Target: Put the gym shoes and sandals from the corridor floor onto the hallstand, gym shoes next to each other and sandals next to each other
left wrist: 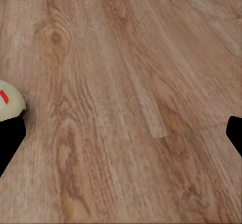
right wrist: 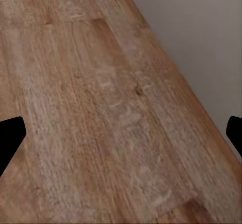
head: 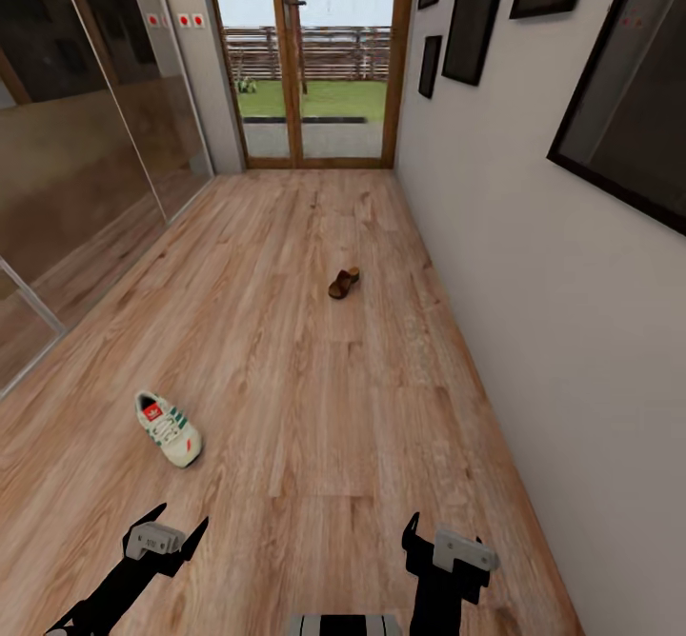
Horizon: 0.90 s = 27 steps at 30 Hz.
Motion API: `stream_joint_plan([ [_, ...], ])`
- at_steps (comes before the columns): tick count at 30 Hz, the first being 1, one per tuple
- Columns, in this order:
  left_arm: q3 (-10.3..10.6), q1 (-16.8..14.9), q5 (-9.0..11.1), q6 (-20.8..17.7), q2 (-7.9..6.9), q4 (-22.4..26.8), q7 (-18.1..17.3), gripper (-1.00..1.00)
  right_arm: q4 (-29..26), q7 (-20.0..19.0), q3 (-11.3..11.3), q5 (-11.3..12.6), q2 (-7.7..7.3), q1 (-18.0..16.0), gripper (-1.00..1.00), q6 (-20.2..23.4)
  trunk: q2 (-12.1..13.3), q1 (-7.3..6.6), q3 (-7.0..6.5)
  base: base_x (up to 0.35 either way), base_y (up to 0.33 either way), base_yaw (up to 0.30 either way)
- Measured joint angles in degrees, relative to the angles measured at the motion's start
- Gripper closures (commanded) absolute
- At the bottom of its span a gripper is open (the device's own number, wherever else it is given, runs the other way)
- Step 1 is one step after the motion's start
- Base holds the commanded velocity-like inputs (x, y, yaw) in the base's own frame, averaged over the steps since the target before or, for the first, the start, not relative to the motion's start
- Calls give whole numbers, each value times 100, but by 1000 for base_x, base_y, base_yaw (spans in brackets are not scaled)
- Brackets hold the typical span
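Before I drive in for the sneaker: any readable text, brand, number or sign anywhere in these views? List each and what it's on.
No text can be read in any view.
Cream-white sneaker with green stripes: orange-red tongue patch bears a small white mark, too blurred to read.
Small red-and-white squares on the grey wall beside the glass door: sign-like, too small to read.
Dark-framed pictures on the white wall: dark panels, no lettering visible.
Brown sandal: no marking visible.

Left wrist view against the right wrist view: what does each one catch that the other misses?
Left wrist view alone: a cream edge of a gym shoe with a red patch, close to the left tool. Right wrist view alone: the pale wall meeting the floor, to the right of the right tool. Both: wood plank corridor floor, and dark fingertips spread wide with nothing between them.
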<state>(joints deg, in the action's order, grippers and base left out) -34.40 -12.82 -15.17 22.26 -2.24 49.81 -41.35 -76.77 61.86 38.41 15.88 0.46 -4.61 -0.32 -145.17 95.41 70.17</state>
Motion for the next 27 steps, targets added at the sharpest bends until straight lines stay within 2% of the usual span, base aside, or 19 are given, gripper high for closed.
stream_joint_plan([
  [27, 0, 0, -3, -5, 0, 0, 4, -100, 0, -1, 6, 0, 0, 0, -100, 0, 0, 0, 0, 326, 0, 0],
])
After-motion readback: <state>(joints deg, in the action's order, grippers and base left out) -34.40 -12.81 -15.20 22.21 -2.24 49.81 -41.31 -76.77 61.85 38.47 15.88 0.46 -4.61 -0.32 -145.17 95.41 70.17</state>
